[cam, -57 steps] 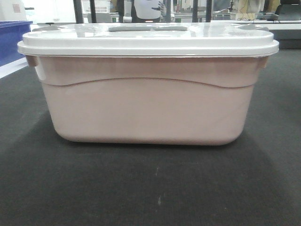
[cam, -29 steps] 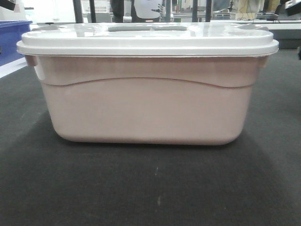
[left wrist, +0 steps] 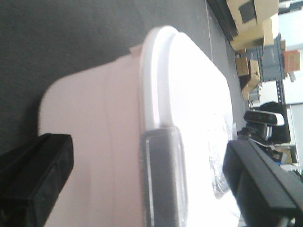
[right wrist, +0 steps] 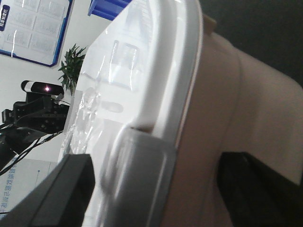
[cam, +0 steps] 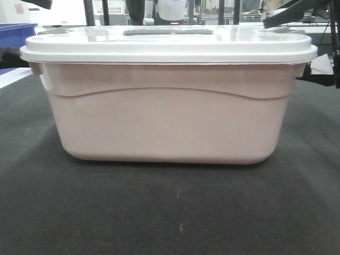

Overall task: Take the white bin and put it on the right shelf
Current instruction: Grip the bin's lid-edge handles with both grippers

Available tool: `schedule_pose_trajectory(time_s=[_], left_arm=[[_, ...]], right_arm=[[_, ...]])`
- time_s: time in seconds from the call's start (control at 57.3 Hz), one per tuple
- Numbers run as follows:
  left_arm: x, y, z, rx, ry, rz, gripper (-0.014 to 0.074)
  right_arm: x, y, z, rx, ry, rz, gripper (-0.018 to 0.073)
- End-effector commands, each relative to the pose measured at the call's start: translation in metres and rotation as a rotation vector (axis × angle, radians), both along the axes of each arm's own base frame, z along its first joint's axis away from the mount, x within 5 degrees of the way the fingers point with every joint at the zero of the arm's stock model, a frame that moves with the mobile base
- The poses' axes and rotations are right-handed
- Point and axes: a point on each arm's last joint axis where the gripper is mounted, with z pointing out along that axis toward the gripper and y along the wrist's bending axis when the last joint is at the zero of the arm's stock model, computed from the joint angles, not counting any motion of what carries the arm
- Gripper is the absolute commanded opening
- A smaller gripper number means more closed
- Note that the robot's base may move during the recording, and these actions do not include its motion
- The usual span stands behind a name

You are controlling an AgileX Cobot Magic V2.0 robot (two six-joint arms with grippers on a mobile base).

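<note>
The white bin (cam: pixel 167 119), a pale pinkish tub with a white lid (cam: pixel 167 45) and grey handle (cam: pixel 167 31), stands on a dark mat (cam: pixel 170 212), filling the front view. My left gripper (left wrist: pixel 149 156) is open at one end of the bin, and its black fingers (left wrist: pixel 35 177) straddle the grey lid latch (left wrist: pixel 163 179). At the other end my right gripper (right wrist: pixel 154 165) is open, its fingers (right wrist: pixel 52 194) on either side of that end's grey latch (right wrist: pixel 142 179). Neither touches the bin that I can see. The right shelf is out of view.
A blue bin (cam: pixel 16 32) stands behind the tub at the far left. Dark parts of my right arm (cam: pixel 289 15) show above the lid's right corner. Cardboard boxes (left wrist: pixel 251 28) lie beyond the mat.
Dark arm parts have come into the front view at both ends of the tub. The tub itself has stayed where it was.
</note>
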Motion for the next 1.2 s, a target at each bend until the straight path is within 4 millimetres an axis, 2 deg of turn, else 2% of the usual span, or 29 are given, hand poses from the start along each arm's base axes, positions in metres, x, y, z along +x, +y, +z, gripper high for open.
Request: schedule_pose_trajectory(time_s=[0.0, 0.314, 0.594, 0.629, 0.751, 0.856, 0.978, 1.065, 1.187], left_arm=[[-0.013, -0.015, 0.032, -0.13, -0.068, -0.124, 0.0535], [-0.016, -0.034, 0.032, -0.138, -0.059, -0.177, 0.0534], [-0.016, -0.036, 0.033, -0.143, -0.058, -0.179, 0.0534], [-0.015, -0.036, 0.036, -0.182, -0.067, -0.161, 0.0534], [-0.015, -0.037, 0.036, -0.179, -0.065, -0.167, 0.0534], [-0.016, -0.041, 0.036, -0.177, -0.064, -0.179, 0.0526], [-0.017, -0.045, 0.036, -0.176, -0.063, -0.19, 0.047], [-0.017, -0.045, 0.035, -0.174, -0.062, -0.194, 0.0405], [-0.017, -0.045, 0.035, -0.174, -0.062, -0.194, 0.0285]], right_arm=[[-0.006, 0.007, 0.028, 0.142, -0.103, 0.085, 0.0625], [-0.004, 0.007, 0.031, 0.173, -0.111, 0.06, 0.0624], [-0.009, 0.008, 0.041, 0.167, -0.141, 0.062, 0.0624], [-0.013, 0.009, 0.05, 0.162, -0.17, 0.064, 0.0624], [-0.013, 0.009, 0.05, 0.161, -0.169, 0.064, 0.0618], [-0.013, 0.012, 0.05, 0.162, -0.168, 0.074, 0.0525], [-0.014, 0.019, 0.05, 0.164, -0.167, 0.096, 0.0352], [-0.014, 0.023, 0.05, 0.165, -0.166, 0.11, 0.0259], [-0.015, 0.027, 0.05, 0.166, -0.165, 0.123, 0.0174]])
